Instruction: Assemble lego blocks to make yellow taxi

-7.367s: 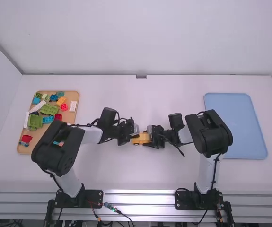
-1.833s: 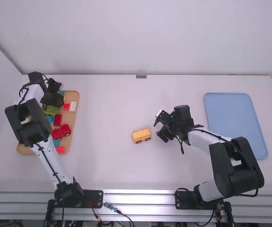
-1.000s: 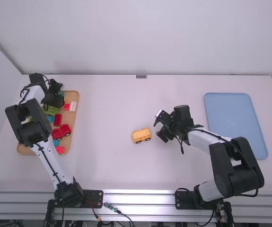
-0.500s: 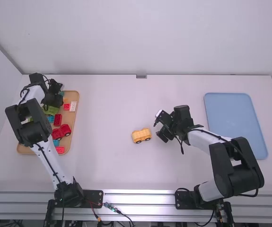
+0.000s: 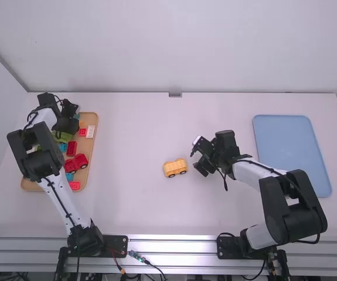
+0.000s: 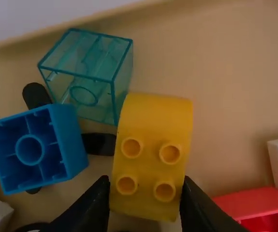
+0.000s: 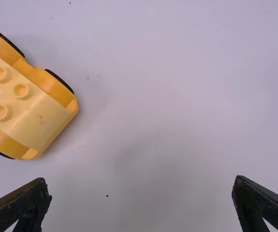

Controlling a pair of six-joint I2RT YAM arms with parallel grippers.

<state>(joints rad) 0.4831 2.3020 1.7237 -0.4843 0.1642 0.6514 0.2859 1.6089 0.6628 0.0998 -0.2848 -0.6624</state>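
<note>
The left arm [image 5: 33,152] stretches well out to the left of the yellow car [image 5: 175,168] and away from the camera, its left claw [image 5: 70,124] angled down over the far part of the wooden tray [image 5: 93,119]. The right arm [image 5: 291,193] is folded to the car's right, its forearm running back so that the right claw [image 5: 197,154] hangs just right of the car, apart from it.

In the left wrist view the left claw [image 6: 146,193] is closed on a yellow block [image 6: 153,116], a finger along each side of it. In the right wrist view the right claw [image 7: 141,205] is wide open and empty.

One yellow car sits on the worktop [image 5: 139,134], between the two claws. One blue mat [image 5: 294,155] lies well to its right. The tray, well to its left, holds the one gripped yellow block and, beside that, one clear teal block [image 6: 85,72] and one blue block [image 6: 37,147]. Also in it are at least two white pieces [image 5: 90,132] and at least four red pieces [image 5: 71,148].
</note>
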